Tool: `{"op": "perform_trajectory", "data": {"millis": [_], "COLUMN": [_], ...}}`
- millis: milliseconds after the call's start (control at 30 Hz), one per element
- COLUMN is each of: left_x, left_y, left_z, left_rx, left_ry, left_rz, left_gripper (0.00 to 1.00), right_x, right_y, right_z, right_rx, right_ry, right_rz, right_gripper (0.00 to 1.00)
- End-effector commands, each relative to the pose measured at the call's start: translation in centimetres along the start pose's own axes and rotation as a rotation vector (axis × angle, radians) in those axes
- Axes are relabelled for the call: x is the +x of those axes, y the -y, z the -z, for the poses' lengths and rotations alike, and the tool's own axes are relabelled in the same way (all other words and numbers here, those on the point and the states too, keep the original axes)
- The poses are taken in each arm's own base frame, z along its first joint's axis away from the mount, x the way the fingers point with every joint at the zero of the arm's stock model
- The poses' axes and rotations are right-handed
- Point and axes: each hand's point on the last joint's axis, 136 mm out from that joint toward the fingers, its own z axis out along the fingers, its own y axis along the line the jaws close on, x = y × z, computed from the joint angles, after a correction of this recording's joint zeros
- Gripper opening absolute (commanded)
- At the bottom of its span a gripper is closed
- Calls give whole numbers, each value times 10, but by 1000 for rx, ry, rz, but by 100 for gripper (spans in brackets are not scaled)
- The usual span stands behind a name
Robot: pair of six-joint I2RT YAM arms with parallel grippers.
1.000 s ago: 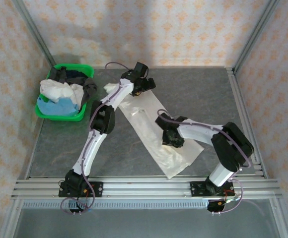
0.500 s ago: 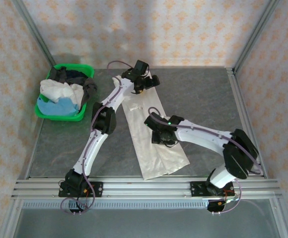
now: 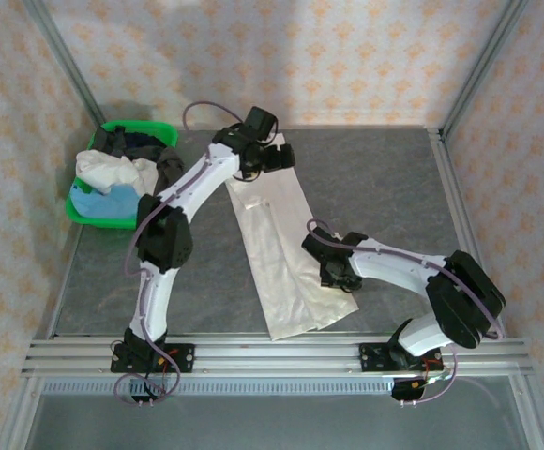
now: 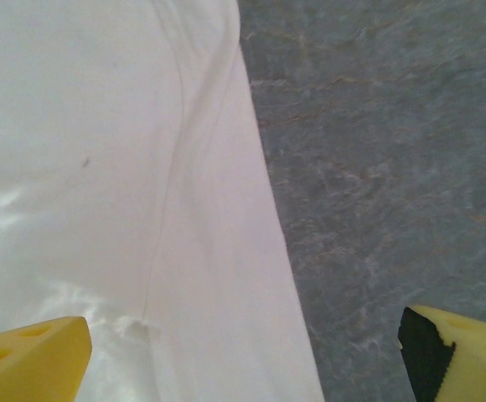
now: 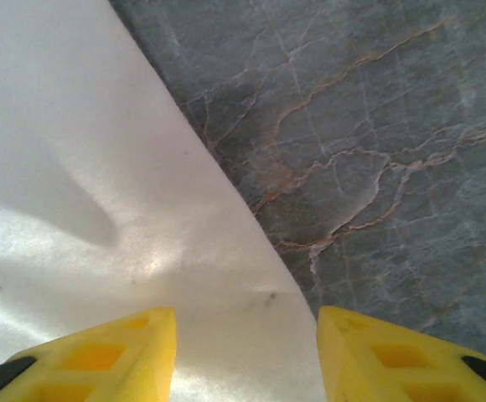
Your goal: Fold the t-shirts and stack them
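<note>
Right wrist: white t-shirt (image 5: 75, 167) edge between parted fingers (image 5: 100, 356), flat on table (image 5: 377, 126).

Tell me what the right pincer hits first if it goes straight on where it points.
Likely the white shirt: the right pincer points down at its edge, with bare table just beside it.
</note>
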Motion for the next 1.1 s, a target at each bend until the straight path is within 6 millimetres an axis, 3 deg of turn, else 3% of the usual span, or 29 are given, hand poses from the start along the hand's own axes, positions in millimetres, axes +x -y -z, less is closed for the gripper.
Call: {"op": "perform_trajectory", "data": {"millis": [0,233,400,600,700,800,900,1000,1067], "left_x": [22,8,6,5,0,-8,-13,-22,-32], "left_y": [-28,-23,-10,6,22,35,52,63,68], "left_z": [-62,-105,-133,-161,-167,-165,-153,-121,-89], "left_rx": [-107,-124,-37,101,186,251,306,298,278], "left_ry": [-82,-67,-73,-89,-79,-60,-55,-30,0], "left_rz": [25,18,26,70,89,102,100,59,30], "left_gripper": [95,93,92,92,92,92,93,94,98], "right_x": [10,26,40,36,32,24,27,40,46], "right_y": [4,3,-18,-48,-43,-10,17,27,23], "right_z": [-9,-9,-6,26,39,48,43,27,17], "right_rx": [-2,-29,-96,-206,-214,-131,-85,-79,-99], "right_ry": [-17,-7,-22,9,34,102,119,77,53], "right_rz": [-53,-113,-135,-114,-108,-105,-115,-118,-110], "right_gripper": [47,47,47,47,48,51,52,52,52]}}
